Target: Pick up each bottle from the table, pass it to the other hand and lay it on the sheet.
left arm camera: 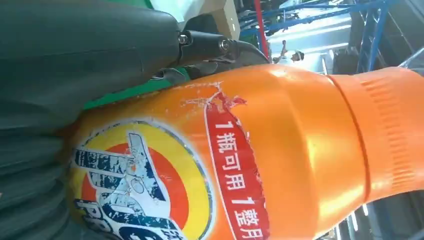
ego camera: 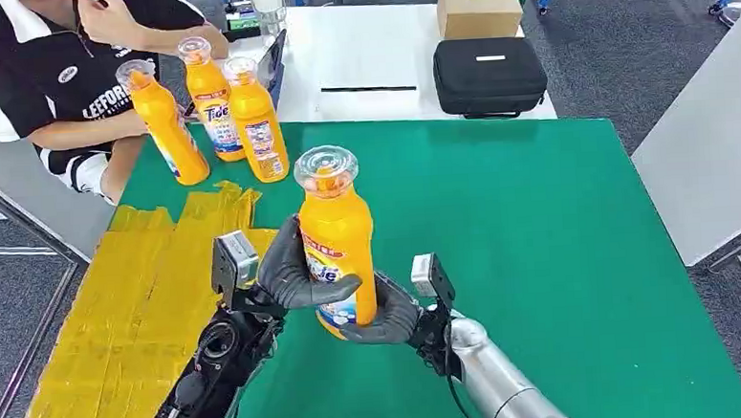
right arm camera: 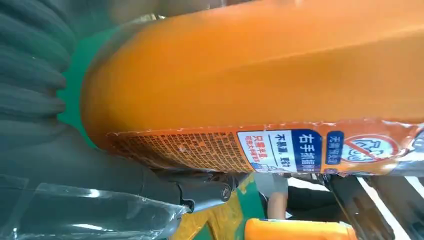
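An orange Tide bottle with a clear cap stands upright above the green table, held between both hands. My left hand wraps its label from the left; my right hand cups its base from the right. Up close, the bottle shows its label in the left wrist view, and the bottle lies against my right hand's fingers. Three more orange bottles stand at the table's far left. The yellow sheet lies on the left side.
A person in a black and white shirt sits at the far left, behind the three bottles. A white table beyond holds a black case, a cardboard box and a clear cup. Another white table stands right.
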`<action>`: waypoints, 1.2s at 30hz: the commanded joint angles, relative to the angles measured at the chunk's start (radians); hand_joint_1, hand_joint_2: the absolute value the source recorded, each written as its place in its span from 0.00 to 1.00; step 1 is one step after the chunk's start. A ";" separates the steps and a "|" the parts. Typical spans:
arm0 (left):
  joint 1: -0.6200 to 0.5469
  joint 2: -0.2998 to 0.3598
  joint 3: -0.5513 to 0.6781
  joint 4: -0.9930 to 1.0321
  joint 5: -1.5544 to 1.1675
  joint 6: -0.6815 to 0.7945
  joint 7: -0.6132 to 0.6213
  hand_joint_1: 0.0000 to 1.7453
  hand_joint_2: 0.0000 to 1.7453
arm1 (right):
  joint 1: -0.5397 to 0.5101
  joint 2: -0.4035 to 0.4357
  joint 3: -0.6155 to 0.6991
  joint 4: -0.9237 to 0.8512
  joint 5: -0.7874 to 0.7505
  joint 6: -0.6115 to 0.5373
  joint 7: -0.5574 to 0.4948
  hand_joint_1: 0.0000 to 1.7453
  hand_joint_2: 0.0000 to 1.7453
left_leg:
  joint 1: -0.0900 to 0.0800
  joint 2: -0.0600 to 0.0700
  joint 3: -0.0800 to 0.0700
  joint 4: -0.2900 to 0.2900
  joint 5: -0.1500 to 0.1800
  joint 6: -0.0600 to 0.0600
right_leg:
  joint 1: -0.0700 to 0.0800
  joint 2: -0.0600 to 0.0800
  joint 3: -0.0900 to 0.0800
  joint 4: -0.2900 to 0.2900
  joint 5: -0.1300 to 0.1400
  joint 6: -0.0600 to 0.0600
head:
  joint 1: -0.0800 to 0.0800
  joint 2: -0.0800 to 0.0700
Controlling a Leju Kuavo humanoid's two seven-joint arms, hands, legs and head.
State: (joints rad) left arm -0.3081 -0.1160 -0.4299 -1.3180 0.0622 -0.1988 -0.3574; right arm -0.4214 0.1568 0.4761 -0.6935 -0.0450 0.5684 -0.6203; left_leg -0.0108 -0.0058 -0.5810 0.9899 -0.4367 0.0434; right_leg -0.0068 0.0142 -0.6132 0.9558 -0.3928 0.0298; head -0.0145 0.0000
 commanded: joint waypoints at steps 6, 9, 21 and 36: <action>-0.046 0.000 0.065 0.078 0.049 -0.059 0.005 1.00 1.00 | -0.060 0.015 0.057 0.092 0.016 0.004 -0.004 1.00 1.00 | 0.000 0.001 0.005 0.000 -0.002 -0.003 | 0.000 0.000 0.004 0.000 -0.002 -0.001 | 0.000 0.000; -0.045 0.000 0.071 0.068 0.061 -0.066 0.009 1.00 1.00 | -0.058 0.015 0.053 0.088 0.014 0.002 -0.001 1.00 1.00 | 0.001 0.002 0.007 0.001 -0.004 -0.004 | 0.001 0.000 0.007 0.001 -0.004 -0.001 | 0.000 0.000; -0.042 0.000 0.075 0.068 0.063 -0.066 0.011 1.00 1.00 | -0.053 0.016 0.047 0.087 0.009 -0.003 -0.001 1.00 1.00 | 0.000 0.000 0.003 0.000 -0.001 -0.002 | 0.000 0.000 0.003 0.000 -0.001 0.000 | 0.000 0.000; 0.001 -0.016 0.160 -0.059 0.000 0.107 -0.104 1.00 1.00 | 0.025 -0.016 -0.011 -0.105 0.012 -0.070 0.021 0.00 1.00 | 0.000 0.000 0.001 0.000 -0.001 -0.002 | 0.001 -0.001 0.001 0.000 -0.001 0.000 | 0.000 0.000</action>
State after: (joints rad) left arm -0.2940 -0.1179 -0.3666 -1.3107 0.1728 -0.2595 -0.3947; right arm -0.4424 0.1755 0.4753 -0.6546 -0.0309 0.5479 -0.6187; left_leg -0.0110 -0.0053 -0.5808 0.9899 -0.4366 0.0434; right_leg -0.0068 0.0143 -0.6135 0.9558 -0.3928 0.0299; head -0.0145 0.0000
